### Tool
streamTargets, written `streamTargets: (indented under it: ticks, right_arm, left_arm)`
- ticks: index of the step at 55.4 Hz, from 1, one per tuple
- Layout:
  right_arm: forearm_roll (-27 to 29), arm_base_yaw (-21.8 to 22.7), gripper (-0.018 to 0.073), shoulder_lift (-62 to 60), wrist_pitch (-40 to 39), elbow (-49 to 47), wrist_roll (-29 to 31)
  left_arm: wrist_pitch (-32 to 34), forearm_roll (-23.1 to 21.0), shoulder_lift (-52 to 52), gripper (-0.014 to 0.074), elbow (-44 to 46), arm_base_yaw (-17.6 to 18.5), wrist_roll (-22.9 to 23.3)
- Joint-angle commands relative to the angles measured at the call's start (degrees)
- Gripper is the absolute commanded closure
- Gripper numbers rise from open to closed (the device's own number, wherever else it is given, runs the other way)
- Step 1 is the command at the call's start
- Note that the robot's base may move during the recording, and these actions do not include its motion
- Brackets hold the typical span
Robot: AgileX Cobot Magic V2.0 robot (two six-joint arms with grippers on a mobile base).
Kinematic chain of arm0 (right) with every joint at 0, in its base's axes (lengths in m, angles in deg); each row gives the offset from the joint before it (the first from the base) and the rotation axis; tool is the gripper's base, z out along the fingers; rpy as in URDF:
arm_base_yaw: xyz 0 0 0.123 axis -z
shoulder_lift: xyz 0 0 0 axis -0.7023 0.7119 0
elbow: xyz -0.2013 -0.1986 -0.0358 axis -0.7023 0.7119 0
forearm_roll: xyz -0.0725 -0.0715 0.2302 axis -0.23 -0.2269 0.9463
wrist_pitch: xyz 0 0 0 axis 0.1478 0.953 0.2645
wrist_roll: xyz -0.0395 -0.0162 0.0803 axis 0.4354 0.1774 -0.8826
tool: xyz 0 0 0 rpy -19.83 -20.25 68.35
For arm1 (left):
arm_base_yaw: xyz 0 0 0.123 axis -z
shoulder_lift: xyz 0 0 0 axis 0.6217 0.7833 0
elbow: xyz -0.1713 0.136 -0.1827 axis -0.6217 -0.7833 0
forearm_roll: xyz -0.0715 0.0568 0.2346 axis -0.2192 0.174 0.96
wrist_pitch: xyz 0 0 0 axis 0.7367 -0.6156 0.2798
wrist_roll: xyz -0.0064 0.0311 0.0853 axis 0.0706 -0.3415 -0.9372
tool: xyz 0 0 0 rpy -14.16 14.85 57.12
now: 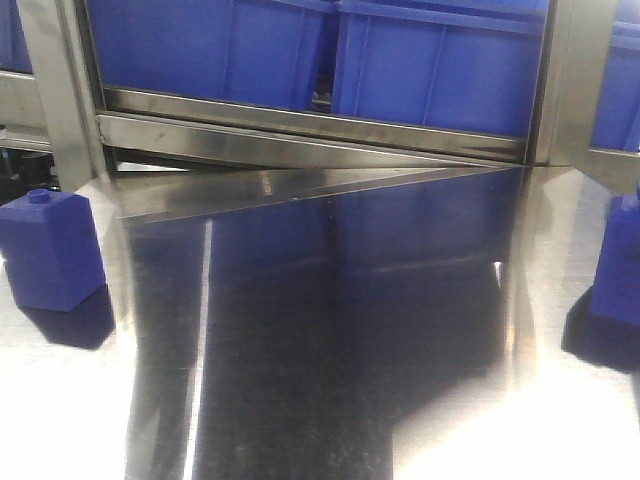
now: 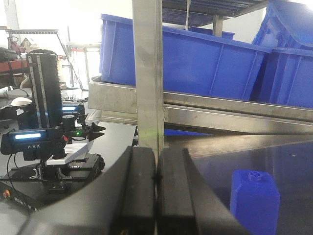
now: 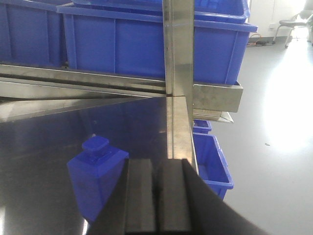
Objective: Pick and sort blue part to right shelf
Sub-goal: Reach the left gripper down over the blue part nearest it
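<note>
Two small solid-blue blocks stand upright on a shiny steel tabletop [image 1: 330, 380], well apart at opposite edges. The left blue part [image 1: 50, 250] sits near the left edge with its round knob on top. The right blue part [image 1: 618, 265] is cut off by the right edge of the front view. Behind the tabletop rises the right shelf [image 1: 300, 135], with a flat brushed-metal rail along its front. Large blue bins [image 1: 200, 45] sit side by side above that rail. Steel uprights frame the shelf on both sides.

In the left wrist view, the left gripper [image 2: 157, 161] has its black pads pressed together with nothing between them. A steel upright [image 2: 147, 73] stands straight ahead of it, and a blue block sits low to its right. A dark robot arm [image 2: 44, 139] with a lit strip stands on a separate surface off to the left.

In the right wrist view, the right gripper [image 3: 157, 171] is likewise closed and empty. Another steel upright [image 3: 178, 49] stands dead ahead, with a blue block just to its left on the tabletop. A smaller blue bin [image 3: 212, 164] rests on the floor beyond the table edge.
</note>
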Motion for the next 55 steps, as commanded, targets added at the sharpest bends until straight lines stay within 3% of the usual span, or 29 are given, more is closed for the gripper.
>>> streamTargets:
  ticks: [1, 11, 15, 24, 35, 44, 55]
  right_arm:
    - [-0.4, 0.0, 0.0519, -0.8, -5.1, -0.5, 0.2]
    - [-0.4, 0.0, 0.0519, -0.8, -5.1, -0.5, 0.2]
    - [-0.4, 0.0, 0.0519, -0.8, -5.1, -0.5, 0.2]
    - [-0.4, 0.0, 0.0519, -0.8, -5.1, -0.5, 0.2]
    - [-0.4, 0.0, 0.0519, -0.8, -5.1, -0.5, 0.2]
    - [-0.4, 0.0, 0.0519, -0.8, -5.1, -0.5, 0.2]
    - [-0.4, 0.0, 0.0519, -0.8, -5.1, -0.5, 0.2]
  left_arm:
    - [5.6, -0.5, -1.4, 0.0472, -1.7, 0.1, 0.1]
    - [13.4, -3.2, -1.4, 0.0471, -0.8, 0.1, 0.2]
    - [11.9, -3.1, -1.0, 0.0471, 2.4, 0.1, 0.2]
    - [-6.1, -1.6, 4.1, 0.0470, 16.7, 0.1, 0.2]
    - [-27.8, -1.6, 18.2, 0.0464, 35.3, 1.6, 0.1]
    - [-37.5, -1.6, 29.2, 0.0342, 44.1, 4.8, -1.7]
    - [-43.0, -1.8, 40.6, 0.0160, 49.5, 9.3, -3.0]
